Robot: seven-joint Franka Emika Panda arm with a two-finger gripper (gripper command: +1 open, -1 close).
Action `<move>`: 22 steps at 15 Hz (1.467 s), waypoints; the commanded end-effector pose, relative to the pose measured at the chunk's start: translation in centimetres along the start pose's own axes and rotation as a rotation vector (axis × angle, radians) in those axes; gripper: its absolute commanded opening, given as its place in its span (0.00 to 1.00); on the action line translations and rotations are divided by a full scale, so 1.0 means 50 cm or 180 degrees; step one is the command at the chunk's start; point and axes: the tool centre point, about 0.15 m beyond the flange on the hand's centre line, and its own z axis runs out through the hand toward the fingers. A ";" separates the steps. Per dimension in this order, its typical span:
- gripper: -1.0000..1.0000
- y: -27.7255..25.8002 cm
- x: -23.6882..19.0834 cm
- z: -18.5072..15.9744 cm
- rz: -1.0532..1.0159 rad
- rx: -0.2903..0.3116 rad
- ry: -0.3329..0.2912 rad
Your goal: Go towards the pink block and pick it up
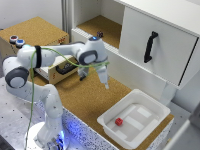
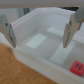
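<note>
The pink block [image 1: 119, 121] is a tiny reddish cube lying inside the white tray [image 1: 150, 102] at the exterior view's lower right. It also shows at the corner of the wrist view [image 2: 78, 66], on the tray's floor. My gripper [image 1: 105, 83] hangs above the cork table, up and to the exterior view's left of the tray, well apart from the block. In the wrist view the gripper [image 2: 37, 35] is open and empty, with one finger [image 2: 8, 32] and the other finger [image 2: 68, 34] spread wide over the tray's near wall [image 2: 35, 55].
A white cabinet with a black handle [image 1: 150, 46] stands behind the tray. An open wooden drawer is under the arm. A box with coloured buttons [image 1: 16, 41] stands at the back left. The cork table [image 1: 85, 100] ends just past the tray.
</note>
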 end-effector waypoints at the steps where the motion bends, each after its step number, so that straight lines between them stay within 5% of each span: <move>1: 1.00 0.104 0.138 0.067 0.0435 -0.0086 -0.0485; 2: 1.00 0.120 0.145 0.082 0.0546 -0.0131 -0.0670; 7: 1.00 0.179 0.143 0.141 0.0481 -0.0265 -0.0765; 17: 1.00 0.132 0.099 0.281 -0.1585 -0.0175 -0.0735; 22: 1.00 0.175 0.073 0.310 -0.2828 -0.0194 -0.0519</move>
